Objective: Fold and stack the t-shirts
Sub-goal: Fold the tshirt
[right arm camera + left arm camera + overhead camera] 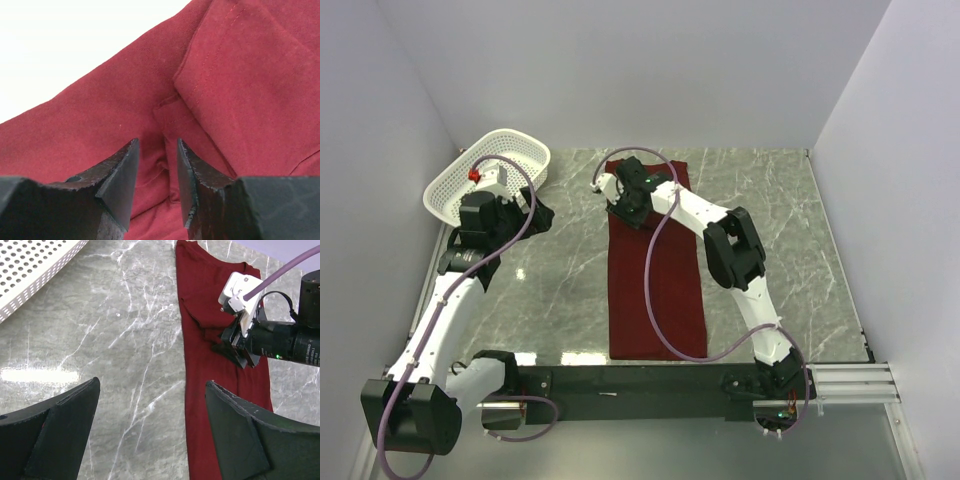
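Pinching every layer before lifting is the point: the right gripper [156, 150], jaws narrowly parted, straddles a raised crease near the top of the maroon t-shirt [655, 290], a long strip down the frame's centre. The left gripper [151, 385] hangs wide-spread over the table [115, 340], left of the cloth

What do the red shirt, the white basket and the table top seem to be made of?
T-shirt: soft matte cloth, likely cotton; it creases and shows stitched hems. Basket: white plastic, probably; rigid perforated wall. Table: glossy grey veined surface, marble or imitation; reflects light.
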`<state>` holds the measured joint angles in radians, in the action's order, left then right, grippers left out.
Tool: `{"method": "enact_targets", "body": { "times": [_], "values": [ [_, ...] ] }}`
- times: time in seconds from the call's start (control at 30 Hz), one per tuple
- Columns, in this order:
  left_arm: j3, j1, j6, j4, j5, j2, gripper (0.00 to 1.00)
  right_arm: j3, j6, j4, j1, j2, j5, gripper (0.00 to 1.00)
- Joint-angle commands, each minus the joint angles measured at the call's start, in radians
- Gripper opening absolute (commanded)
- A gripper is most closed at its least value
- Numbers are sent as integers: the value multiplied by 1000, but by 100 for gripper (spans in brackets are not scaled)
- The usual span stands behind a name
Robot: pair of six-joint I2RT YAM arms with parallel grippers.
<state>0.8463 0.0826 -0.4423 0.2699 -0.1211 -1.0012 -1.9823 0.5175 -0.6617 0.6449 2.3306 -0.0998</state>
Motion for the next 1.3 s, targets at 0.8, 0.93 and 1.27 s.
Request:
{"method": "enact_targets", "body": {
  "times": [0.8, 0.93, 1.27],
  "values": [
    [-13, -15, -9, -17, -43, 33, 92, -73, 9, 7, 6, 41, 5, 10],
    [-16, -17, -12, -20, -48, 32, 92, -50, 7, 20, 2, 3, -11, 3],
    [-13, -18, -18, -23, -61, 32, 92, 49, 19, 68, -1, -142, -66, 0]
  ]
}}
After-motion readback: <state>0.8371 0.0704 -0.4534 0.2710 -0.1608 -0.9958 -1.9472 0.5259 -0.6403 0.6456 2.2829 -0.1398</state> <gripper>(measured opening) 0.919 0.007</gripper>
